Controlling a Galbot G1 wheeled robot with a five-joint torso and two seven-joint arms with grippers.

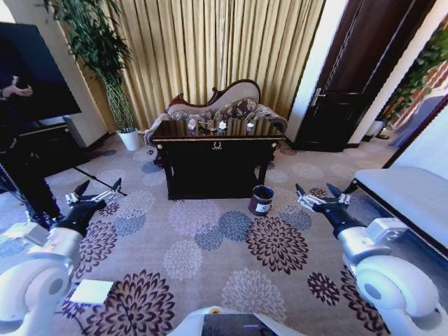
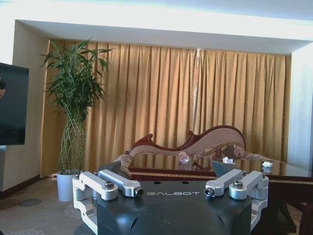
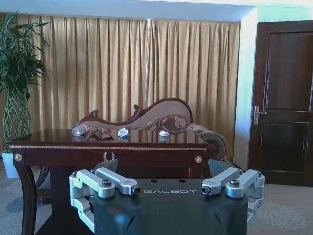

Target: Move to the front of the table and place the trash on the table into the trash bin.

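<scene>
Dark glossy wood: the desk [image 1: 213, 148] stands across the floral carpet [image 1: 210, 245], gold ornament [image 1: 218, 145] on its front rail, lower shelf under the top. Trash lies along the far half of the top: a clear bottle [image 3: 78, 130] on its side toward the left end, a brownish wrapper [image 3: 104, 133] just beside it, a crumpled white paper [image 3: 122, 132] near the middle, another white scrap [image 3: 164, 133] toward the right end. Maroon trash bin [image 1: 261, 199] with white label sits on the carpet off the desk's front right corner.

Left gripper [image 1: 93, 195] and right gripper [image 1: 318, 196] hang over the carpet, well short of the desk, fingers spread apart, nothing between them. Bare carpet lies between grippers and desk.

Ornate sofa [image 1: 217, 105] behind the desk, gold curtains [image 1: 217, 49] beyond. Potted bamboo [image 1: 105, 63] at far left, dark door [image 1: 357, 77] at far right.
</scene>
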